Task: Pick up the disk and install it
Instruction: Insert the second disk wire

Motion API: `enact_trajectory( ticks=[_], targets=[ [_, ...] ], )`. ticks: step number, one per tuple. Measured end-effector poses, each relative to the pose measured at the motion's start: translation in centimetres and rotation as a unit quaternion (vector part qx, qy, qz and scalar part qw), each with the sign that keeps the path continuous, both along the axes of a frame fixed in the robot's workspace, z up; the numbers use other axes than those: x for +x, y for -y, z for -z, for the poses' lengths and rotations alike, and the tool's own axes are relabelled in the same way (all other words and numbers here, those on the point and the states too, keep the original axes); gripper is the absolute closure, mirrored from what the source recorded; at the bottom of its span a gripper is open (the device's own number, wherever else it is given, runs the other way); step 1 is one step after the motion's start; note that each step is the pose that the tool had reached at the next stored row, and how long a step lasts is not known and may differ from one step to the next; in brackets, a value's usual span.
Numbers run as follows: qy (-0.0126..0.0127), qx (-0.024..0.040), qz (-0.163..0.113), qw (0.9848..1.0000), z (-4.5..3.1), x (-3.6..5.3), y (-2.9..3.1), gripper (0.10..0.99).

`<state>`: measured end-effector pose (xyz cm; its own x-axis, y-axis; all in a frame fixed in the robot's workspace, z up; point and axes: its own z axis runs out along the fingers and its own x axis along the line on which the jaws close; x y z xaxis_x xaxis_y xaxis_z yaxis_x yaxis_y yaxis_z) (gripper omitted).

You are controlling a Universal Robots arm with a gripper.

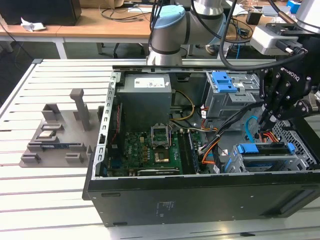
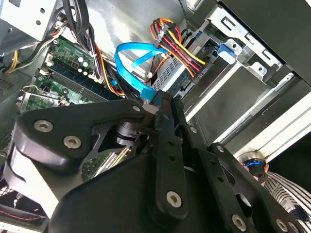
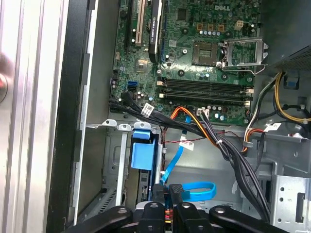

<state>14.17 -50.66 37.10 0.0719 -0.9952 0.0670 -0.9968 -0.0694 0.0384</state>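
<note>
So the gripper [image 1: 270, 114] is down inside the open PC case [image 1: 150, 205], at about 3 o'clock in the exterior view, right over the lower drive cage [image 1: 260, 161]. The disk [image 1: 265, 148] in its blue carrier looks to be sitting in that cage already, at roughly 4 o'clock, connector end facing the cables. In the first wrist view the fingers [image 3: 159, 194] look pinched together around the blue SATA cable [image 3: 194, 189] end, probably lining up the plug, though I can't swear they're gripping it.
</note>
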Motion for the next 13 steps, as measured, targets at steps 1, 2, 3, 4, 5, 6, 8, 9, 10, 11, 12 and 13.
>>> enact_trajectory(
  ticks=[1,2,3,4,5,6,8,9,10,11,12,13],
  targets=[
    [0.0,0.0,0.0,1.0,0.0,0.0,0.0,0.925],
    [0.0,0.0,0.0,1.0,0.0,0.0,0.0,0.925],
    [0.0,-0.0008,0.0,1.0,0.03,0.0,0.08,0.925],
    [0.0,-0.0037,0.0,1.0,0.04,0.0,0.19,0.925],
    [0.0,-0.0068,0.0,1.0,0.06,0.01,0.32,0.925],
    [0.0,-0.0114,0.0,0.9999,0.08,0.0,0.43,0.925],
    [0.0,-0.0174,0.0,0.9998,0.34,0.03,0.51,0.925],
    [0.0,-0.0174,0.0,0.9998,0.53,0.09,0.52,0.925],
    [0.0,-0.0173,0.0,0.9998,0.71,0.17,0.52,0.925],
    [0.0,-0.0173,0.0,0.9998,1.03,0.26,0.53,0.925],
    [0.0,-0.0174,0.0,0.9998,1.13,0.27,0.58,0.925],
    [0.0,-0.0177,0.0,0.9998,1.2,0.27,0.67,0.925]
  ],
)
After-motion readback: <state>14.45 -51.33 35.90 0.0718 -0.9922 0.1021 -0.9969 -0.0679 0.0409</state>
